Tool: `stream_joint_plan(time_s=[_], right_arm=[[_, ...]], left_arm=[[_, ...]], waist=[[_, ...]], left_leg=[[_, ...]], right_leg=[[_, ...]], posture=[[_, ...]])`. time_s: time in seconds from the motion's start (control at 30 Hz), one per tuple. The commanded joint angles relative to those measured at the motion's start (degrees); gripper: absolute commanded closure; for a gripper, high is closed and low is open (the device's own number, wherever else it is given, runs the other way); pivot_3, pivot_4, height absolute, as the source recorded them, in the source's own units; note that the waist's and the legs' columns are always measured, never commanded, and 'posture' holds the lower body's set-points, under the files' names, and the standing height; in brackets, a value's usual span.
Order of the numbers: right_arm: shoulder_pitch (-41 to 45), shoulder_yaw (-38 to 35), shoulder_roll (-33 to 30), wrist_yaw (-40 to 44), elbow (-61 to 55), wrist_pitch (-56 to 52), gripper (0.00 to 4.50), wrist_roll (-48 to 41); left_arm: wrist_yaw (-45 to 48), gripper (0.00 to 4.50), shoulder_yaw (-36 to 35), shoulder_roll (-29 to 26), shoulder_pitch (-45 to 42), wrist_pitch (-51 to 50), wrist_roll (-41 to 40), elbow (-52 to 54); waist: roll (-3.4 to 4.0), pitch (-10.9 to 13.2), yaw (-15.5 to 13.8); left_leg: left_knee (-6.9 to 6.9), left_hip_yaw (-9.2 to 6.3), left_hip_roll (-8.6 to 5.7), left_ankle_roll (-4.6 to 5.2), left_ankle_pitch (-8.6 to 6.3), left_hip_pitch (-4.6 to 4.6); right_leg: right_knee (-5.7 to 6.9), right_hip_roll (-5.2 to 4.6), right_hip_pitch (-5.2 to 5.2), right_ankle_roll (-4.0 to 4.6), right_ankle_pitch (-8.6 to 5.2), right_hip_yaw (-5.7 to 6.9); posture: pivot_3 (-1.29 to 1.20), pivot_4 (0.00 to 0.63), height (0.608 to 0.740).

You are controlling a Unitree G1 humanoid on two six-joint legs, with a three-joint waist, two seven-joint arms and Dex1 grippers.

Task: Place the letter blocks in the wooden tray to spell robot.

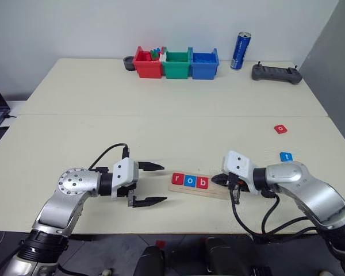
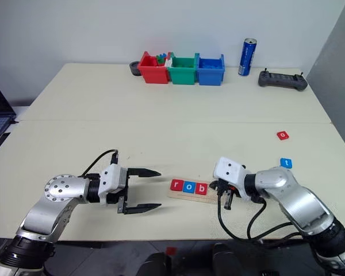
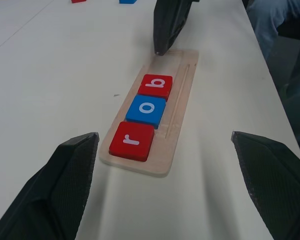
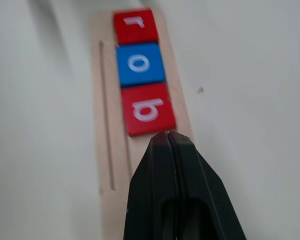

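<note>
My left pincer (image 1: 152, 184) gapes empty at nine o'clock of the wooden tray (image 1: 215, 191), which holds r, o, b (image 1: 202, 183). My right pincer (image 1: 218, 179), shut and empty, sits just beside b; a nudge could dislodge it. Red o (image 1: 280, 129) and blue t (image 1: 286, 156) wait at two o'clock.

The wooden tray (image 3: 177, 127) is pale, smooth bare wood; the letter blocks (image 3: 146, 110) look like glossy plastic, and the tabletop (image 1: 161, 123) is matt cream.

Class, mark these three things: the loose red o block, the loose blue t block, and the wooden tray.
red o block (image 1: 280, 129), left eye view, its top face.
blue t block (image 1: 286, 156), left eye view, its top face.
wooden tray (image 3: 181, 85), left wrist view, bare groove beside the b.
</note>
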State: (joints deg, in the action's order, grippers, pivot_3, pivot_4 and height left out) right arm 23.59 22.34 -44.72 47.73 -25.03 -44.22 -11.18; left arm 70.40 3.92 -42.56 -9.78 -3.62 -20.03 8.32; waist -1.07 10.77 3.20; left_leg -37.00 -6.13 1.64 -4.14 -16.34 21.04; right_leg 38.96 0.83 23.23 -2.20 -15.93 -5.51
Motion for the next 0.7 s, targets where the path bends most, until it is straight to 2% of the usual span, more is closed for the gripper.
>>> stream_joint_plan(time_s=[0.03, 0.37, 0.7], right_arm=[[2.2, 1.1, 0.6, 0.7, 0.6, 1.5, 4.47, 2.1], [4.1, 3.7, 2.1, 4.9, 0.2, 0.4, 4.47, 2.1], [4.5, 4.6, 4.8, 4.4, 1.0, 1.2, 4.47, 4.4]], left_arm=[[-0.6, 0.00, -2.0, -0.8, 0.3, 0.6, -0.3, 0.8], [-1.6, 0.00, -2.0, -0.7, 0.7, -0.2, -0.5, 2.1], [-1.7, 0.00, -1.8, -0.3, 0.6, -0.3, -0.4, 2.1]], waist=[[0.00, 0.0, 0.0], [0.00, 0.0, 0.1], [0.00, 0.0, 0.1]], left_leg=[[0.00, -0.01, 0.00, 0.00, 0.00, 0.00], [0.00, -0.02, 0.01, 0.00, 0.00, -0.01], [0.00, -0.02, 0.01, 0.00, 0.00, -0.01]], right_leg=[[0.01, 0.00, 0.01, 0.00, 0.00, 0.00], [0.02, 0.00, 0.01, 0.01, 0.00, 0.02], [0.03, 0.01, 0.01, 0.00, 0.00, 0.02]], posture=[[0.00, 0.150, 0.740], [0.00, 0.150, 0.740], [0.00, 0.150, 0.740]])
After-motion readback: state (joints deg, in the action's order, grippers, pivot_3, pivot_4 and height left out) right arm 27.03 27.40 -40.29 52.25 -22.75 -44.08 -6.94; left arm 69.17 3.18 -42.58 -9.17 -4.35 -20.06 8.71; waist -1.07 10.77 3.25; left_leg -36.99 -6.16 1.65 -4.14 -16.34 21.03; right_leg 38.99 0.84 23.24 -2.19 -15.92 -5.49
